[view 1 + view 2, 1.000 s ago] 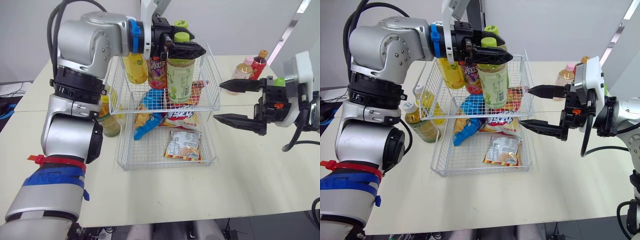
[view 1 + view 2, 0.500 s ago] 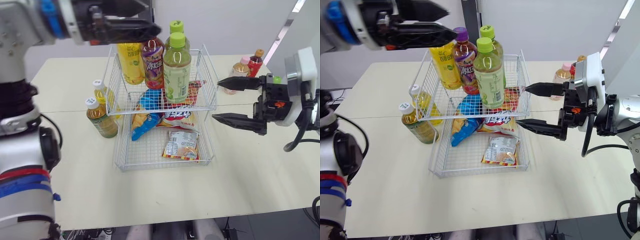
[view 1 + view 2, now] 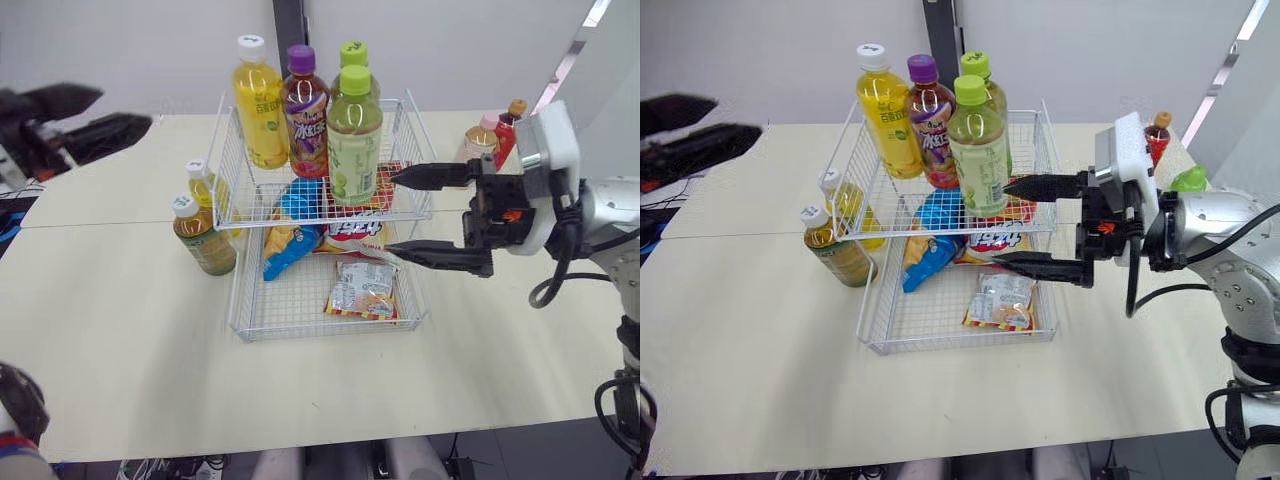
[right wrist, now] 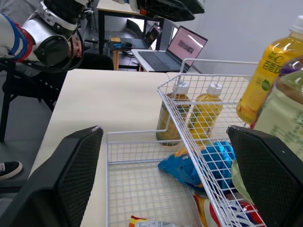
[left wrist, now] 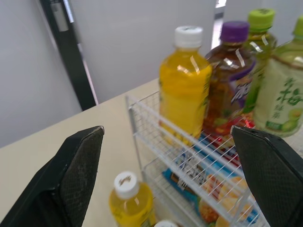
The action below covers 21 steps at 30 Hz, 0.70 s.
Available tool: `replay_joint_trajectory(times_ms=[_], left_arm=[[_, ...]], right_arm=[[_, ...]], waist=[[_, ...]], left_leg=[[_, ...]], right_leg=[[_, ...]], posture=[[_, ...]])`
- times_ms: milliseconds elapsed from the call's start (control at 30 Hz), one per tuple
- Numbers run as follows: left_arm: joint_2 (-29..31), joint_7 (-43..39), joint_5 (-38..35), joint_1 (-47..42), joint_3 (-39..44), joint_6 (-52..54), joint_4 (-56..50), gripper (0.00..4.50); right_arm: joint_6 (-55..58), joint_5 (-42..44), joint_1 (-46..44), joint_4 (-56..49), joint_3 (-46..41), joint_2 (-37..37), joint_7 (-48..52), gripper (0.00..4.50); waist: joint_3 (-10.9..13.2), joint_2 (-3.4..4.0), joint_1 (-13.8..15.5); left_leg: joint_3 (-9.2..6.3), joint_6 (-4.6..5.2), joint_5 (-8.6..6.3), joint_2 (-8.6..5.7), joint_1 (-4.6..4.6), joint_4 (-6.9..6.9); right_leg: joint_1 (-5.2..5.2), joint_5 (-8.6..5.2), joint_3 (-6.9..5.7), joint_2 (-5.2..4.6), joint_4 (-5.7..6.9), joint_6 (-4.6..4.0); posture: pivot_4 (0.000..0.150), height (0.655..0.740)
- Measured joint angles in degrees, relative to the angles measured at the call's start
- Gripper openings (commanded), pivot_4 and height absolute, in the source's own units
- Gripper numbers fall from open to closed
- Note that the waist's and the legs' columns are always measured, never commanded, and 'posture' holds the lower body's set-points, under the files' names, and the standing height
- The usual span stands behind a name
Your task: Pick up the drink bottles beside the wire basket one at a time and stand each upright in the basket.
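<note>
Just off my right claw's (image 3: 390, 213) spread fingertips: wire basket (image 3: 300, 305), upper tier holding four upright bottles (image 3: 354, 140), lower tier snack packets (image 3: 363, 288). Two more bottles (image 3: 204, 235) stand on its far side, ahead of my left claw (image 5: 166, 132), likewise spread.

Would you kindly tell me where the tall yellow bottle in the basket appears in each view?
Left eye: yellow bottle, upper tier's rear left corner.
Right eye: bottle, same corner.
Left wrist: bottle behind the wire wall.
Right wrist: bottle beyond the rim.
Landmark: wire basket.
</note>
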Motion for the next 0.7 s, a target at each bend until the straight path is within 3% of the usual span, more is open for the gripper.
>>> replay_joint_trajectory(times_ms=[167, 300, 533, 700], left_arm=[[-1.11, -0.34, 0.39, 13.60, 9.83, -3.16, -1.70, 4.48], [-2.95, -0.88, 0.33, 20.51, 12.53, -5.44, -1.78, 4.48], [-10.52, 4.12, -2.18, 24.46, 10.83, -6.08, -9.49, 4.48], [-16.46, 12.79, -3.18, 22.67, 6.20, -6.09, -14.64, 4.48]], right_arm=[[0.68, 0.04, -1.73, -0.07, 1.33, 1.01, -0.76, 4.50], [1.08, 0.12, -2.11, -0.02, 1.60, 1.55, -1.28, 4.50], [0.59, -0.60, -1.91, 0.92, 1.34, 0.05, 0.13, 4.50], [0.42, -2.09, -1.51, 1.29, 1.33, -0.98, 0.96, 4.50]], waist=[[0.00, 0.00, 0.45], [-0.01, -0.01, 1.21], [-0.02, -0.02, 1.32], [-0.03, -0.03, 1.20]], left_leg=[[0.03, 0.00, 0.00, 0.04, 0.01, -0.02], [0.01, -0.01, -0.01, 0.11, 0.01, -0.02], [0.07, -0.02, -0.01, 0.20, 0.01, -0.02], [0.16, -0.01, -0.01, 0.30, 0.03, -0.01]], right_leg=[[0.02, 0.03, 0.00, -0.07, -0.13, -0.05], [0.04, 0.06, -0.04, -0.11, -0.22, -0.10], [0.04, 0.12, -0.03, -0.14, -0.24, -0.19], [0.03, 0.21, -0.01, -0.05, -0.23, -0.26]], posture=[[0.150, 0.7359], [0.150, 0.7359], [0.150, 0.7359], [0.150, 0.7359]])
